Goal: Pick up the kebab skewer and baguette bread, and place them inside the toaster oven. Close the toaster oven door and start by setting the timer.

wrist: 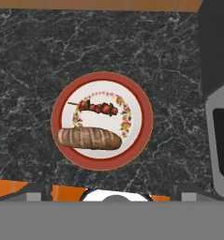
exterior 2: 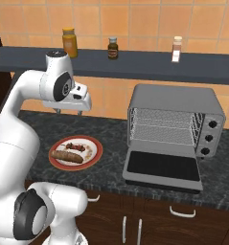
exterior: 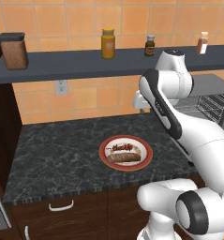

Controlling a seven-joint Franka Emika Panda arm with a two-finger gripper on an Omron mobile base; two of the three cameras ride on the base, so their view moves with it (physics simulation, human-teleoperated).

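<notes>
Two base cameras look forward and down over the counter from behind the arm, one at each side; both take in the red-rimmed plate. The hand camera faces straight down from well above, the plate just ahead of the fingers.

Off to the right of the gripper, the toaster oven is cut by the left base view's right edge and partly hidden behind the arm. In the hand view only the toaster oven's dark side and the left part of its open door enter at the right edge. The jar labels on the shelf above the gripper are too small to read. The gripper's own fingertips are barely visible at the hand view's bottom.
</notes>
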